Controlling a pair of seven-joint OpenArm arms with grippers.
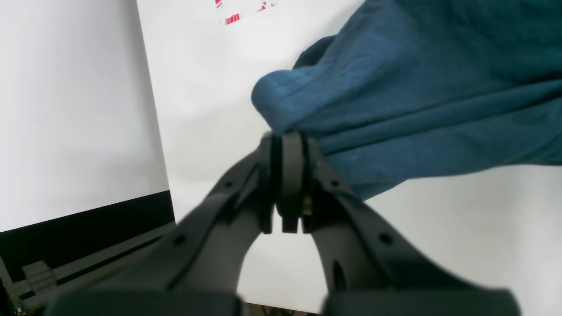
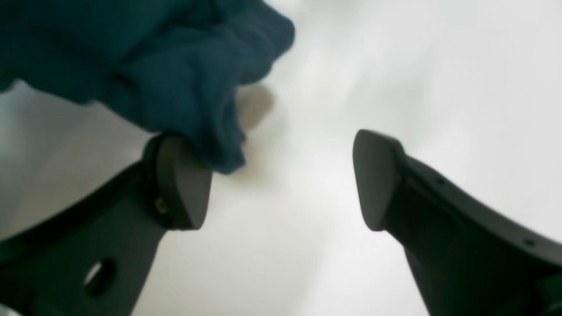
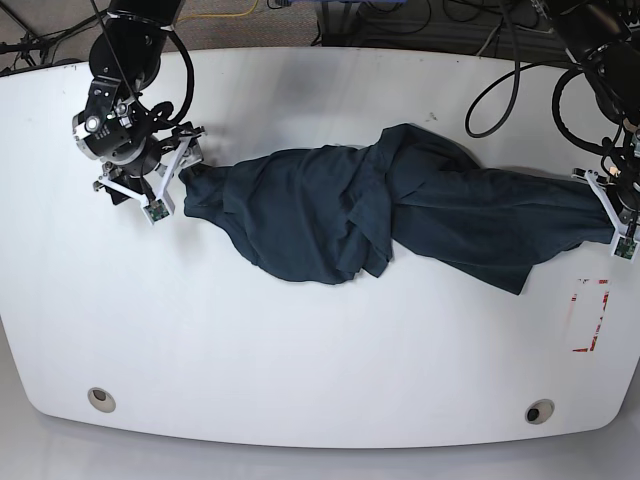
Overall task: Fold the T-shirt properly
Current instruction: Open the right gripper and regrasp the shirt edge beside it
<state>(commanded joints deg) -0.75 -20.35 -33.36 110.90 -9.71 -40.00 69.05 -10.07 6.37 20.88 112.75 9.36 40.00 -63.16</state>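
The dark blue T-shirt (image 3: 330,210) lies twisted and bunched in a long band across the white table (image 3: 300,340). At the band's right end my left gripper (image 3: 607,200) is shut on the cloth; the left wrist view shows the left gripper (image 1: 287,139) pinching a fold of the T-shirt (image 1: 417,96). My right gripper (image 3: 176,166) stands open at the band's left end. In the right wrist view the right gripper (image 2: 276,175) has a wide gap, and a lump of the T-shirt (image 2: 175,79) rests against the left finger (image 2: 180,184), not between the two.
A red-marked white label (image 3: 588,315) lies on the table near the right front, also seen as red marks (image 1: 232,17). Two round holes (image 3: 100,398) (image 3: 540,411) sit near the front edge. Cables (image 3: 500,60) hang behind the table.
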